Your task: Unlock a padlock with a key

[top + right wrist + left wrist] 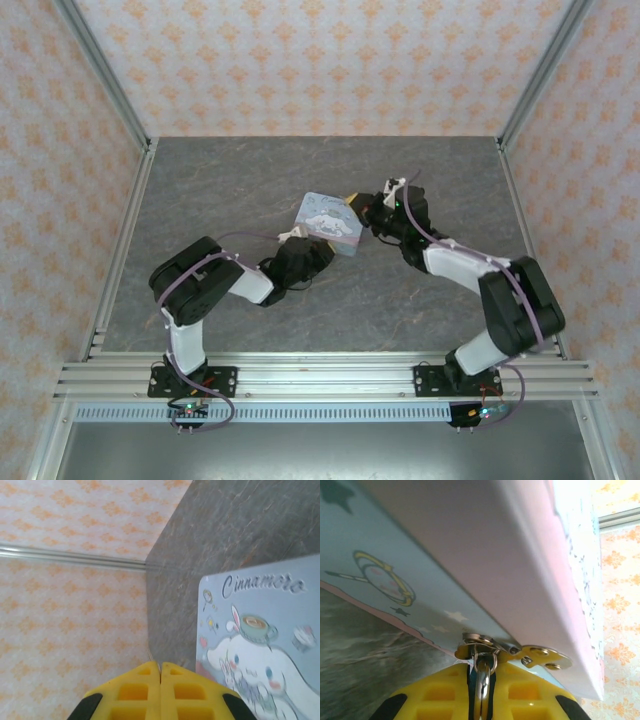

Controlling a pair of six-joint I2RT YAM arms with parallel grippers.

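The padlock (482, 680) hangs by its thin metal shackle from the hasp (540, 656) of the pastel tin (485, 555). My left gripper (481, 669) is shut on the padlock, and dark blue slivers of its body show between the yellow fingers. In the top view the left gripper (303, 240) sits at the near-left edge of the tin (332, 222). At the tin's far-right corner my right gripper (355, 203) is shut. In the right wrist view a thin pale sliver, the key (150, 655), pokes out between the right gripper's (160, 666) pressed yellow fingers.
The tin's cartoon lid (260, 645) lies just right of the right fingers. Grey table surface (250, 190) spreads around the tin. Metal frame posts (105, 75) and patterned walls enclose the back and sides.
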